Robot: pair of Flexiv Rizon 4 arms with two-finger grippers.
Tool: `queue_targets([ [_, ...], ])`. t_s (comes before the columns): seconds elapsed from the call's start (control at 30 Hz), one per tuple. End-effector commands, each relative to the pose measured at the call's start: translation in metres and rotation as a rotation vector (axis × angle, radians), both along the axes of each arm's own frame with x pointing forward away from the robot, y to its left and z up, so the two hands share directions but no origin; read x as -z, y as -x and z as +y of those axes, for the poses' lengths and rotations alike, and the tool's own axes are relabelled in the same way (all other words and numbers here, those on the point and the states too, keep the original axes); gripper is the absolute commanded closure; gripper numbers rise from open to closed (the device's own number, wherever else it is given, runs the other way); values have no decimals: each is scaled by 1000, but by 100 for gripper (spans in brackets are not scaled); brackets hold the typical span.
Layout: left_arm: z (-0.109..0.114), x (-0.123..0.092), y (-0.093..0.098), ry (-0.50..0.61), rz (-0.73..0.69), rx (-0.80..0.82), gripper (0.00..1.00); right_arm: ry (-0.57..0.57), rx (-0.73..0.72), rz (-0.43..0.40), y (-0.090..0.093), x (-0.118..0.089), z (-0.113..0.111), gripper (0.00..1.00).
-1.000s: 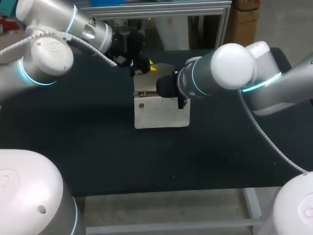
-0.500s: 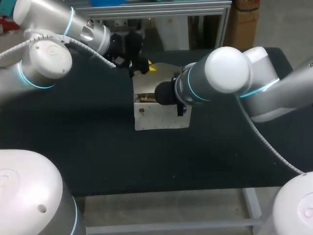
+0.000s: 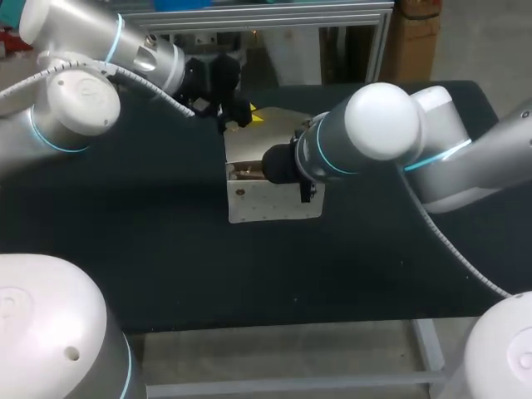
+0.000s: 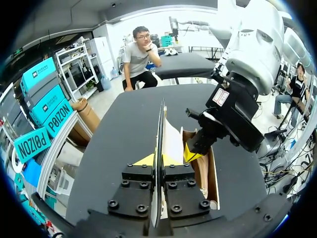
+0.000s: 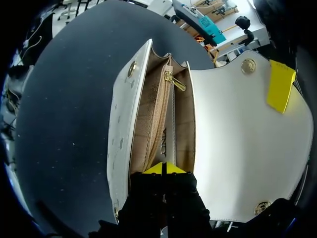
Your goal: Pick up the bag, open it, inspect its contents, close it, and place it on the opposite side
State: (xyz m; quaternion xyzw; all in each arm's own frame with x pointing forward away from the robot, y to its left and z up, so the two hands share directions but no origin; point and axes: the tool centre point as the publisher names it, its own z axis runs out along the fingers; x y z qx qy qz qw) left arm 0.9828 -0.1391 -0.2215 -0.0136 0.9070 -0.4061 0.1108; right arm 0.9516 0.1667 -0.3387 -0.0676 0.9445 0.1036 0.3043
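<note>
Bag [image 3: 274,198] white, upright on the black tabletop [image 3: 166,249], about mid-width and toward the far side. Flap [image 5: 237,134] is lifted up and back, so the mouth is open. Tan lining shows inside, with an inner divider [image 5: 157,124] running lengthwise and a gold zipper pull [image 5: 176,82] at its far end. Gold snap [image 3: 240,192] sits on the front face, and two more snaps are on the flap's underside.

Left end effector [image 4: 159,159] comes in from the left over the far edge of the bag. It is clenched on the flap's free edge, and the thin white sheet runs straight between its two fingers. One of its yellow tips shows against the flap edge in the right wrist view.

Right end effector [image 5: 163,168] comes in from the right and is down in the bag's mouth at the near end. Its fingers are pinched together on the top edge of the inner divider. In the left wrist view its yellow tip sits inside the opening, just beside the raised flap.

The two end effectors are close together but not touching.
</note>
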Motion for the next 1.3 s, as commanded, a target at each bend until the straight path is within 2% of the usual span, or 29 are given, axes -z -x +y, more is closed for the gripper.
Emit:
queue_targets([
  [0.03, 1, 1, -1, 2, 0, 1, 100, 20, 2, 59, -5, 3, 2, 100],
  [0.37, 0, 0, 2, 0, -3, 14, 100, 29, -7, 133, -15, 3, 0, 100],
  [0.47, 0, -1, 3, -1, -6, 15, 100, 29, -21, 189, -19, 3, 1, 100],
  [0.5, 0, -1, 3, -1, -7, 15, 100, 42, -13, 204, -21, 4, 0, 95],
  [0.53, 1, -1, 3, -1, -8, 16, 100, 44, -12, 212, -21, 5, 0, 83],
  [0.57, 1, -1, 3, -1, -10, 17, 100, 41, -19, 230, -22, 6, 0, 76],
  [0.7, 1, -1, 4, 0, -12, 18, 100, 44, -27, 268, -24, 8, 0, 65],
  [1.03, 4, -1, 4, 7, -15, 19, 100, 73, -43, 314, -21, 13, 1, 51],
  [1.2, 4, -1, 5, 8, -18, 24, 100, 83, -47, 339, -19, 18, 1, 31],
  [1.27, 4, -1, 5, 7, -18, 28, 100, 86, -48, 348, -19, 20, 1, 21],
  [1.3, 4, -1, 5, 6, -18, 29, 100, 87, -48, 350, -19, 20, 1, 11],
])
